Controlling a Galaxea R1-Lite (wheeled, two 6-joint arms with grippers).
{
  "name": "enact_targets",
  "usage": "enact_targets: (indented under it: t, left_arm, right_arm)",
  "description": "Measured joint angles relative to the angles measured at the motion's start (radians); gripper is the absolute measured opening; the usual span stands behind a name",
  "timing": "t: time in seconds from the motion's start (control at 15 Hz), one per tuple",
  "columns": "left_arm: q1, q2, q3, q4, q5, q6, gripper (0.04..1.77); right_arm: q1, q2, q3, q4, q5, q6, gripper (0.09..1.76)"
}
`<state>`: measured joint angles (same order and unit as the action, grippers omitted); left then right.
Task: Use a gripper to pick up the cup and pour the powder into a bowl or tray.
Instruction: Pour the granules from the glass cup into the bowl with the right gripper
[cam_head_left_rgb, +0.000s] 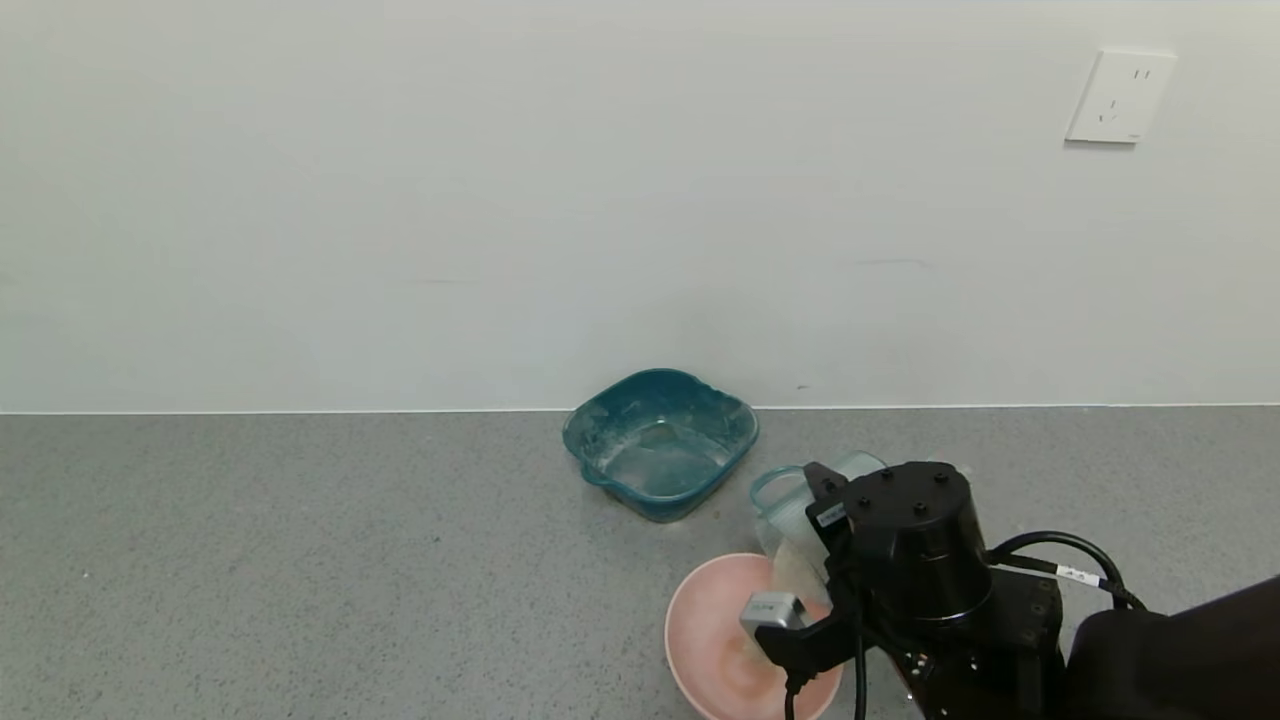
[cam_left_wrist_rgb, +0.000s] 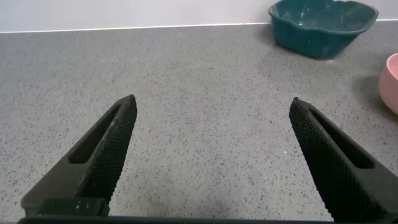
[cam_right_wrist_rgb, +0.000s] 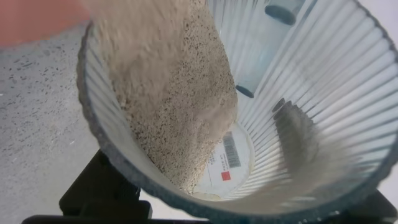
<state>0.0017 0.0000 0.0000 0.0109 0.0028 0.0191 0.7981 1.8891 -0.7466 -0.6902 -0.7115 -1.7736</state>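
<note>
- Right, head view: right gripper is clamped on the ribbed cup, tipped over the far-right rim of the pink bowl. Judging by that, the pour is in hand. Keep the cup mouth inside the rim and add tilt slowly; the mouth looks close to the bowl's edge, so spill onto the counter is the risk.
- Also there: the motor housing hides the fingers' contact with the cup, and the bowl's near part is cut off by the frame edge. Teal basin stands apart, behind.
- Left wrist view: left gripper hangs over bare counter, jaws spread wide, holding nothing. Bowl is only a sliver at the frame edge.
- Right wrist view: powder is banked along the cup wall toward the mouth, label visible on the cup bottom. Where it lands can't be seen; the bowl is just a pink blur.
</note>
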Motion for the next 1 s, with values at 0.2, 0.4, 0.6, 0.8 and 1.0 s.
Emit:
enact_targets:
  t: [0.2, 0.4, 0.6, 0.8, 1.0]
  left_arm:
    - [0.000, 0.000, 0.000, 0.000, 0.000, 0.000, 1.76]
    - [0.000, 0.000, 0.000, 0.000, 0.000, 0.000, 1.76]
    - [0.000, 0.000, 0.000, 0.000, 0.000, 0.000, 1.76]
    - [0.000, 0.000, 0.000, 0.000, 0.000, 0.000, 1.76]
    - [0.000, 0.000, 0.000, 0.000, 0.000, 0.000, 1.76]
  right_arm:
    - [0.015, 0.008, 0.002, -0.002, -0.017, -0.001, 1.35]
    - [0.027, 0.015, 0.002, -0.003, -0.022, -0.002, 1.35]
    - [0.030, 0.023, 0.001, -0.002, -0.023, -0.002, 1.35]
    - [0.031, 0.027, 0.002, 0.000, -0.024, -0.004, 1.35]
    - [0.033, 0.029, 0.003, 0.000, -0.024, -0.009, 1.35]
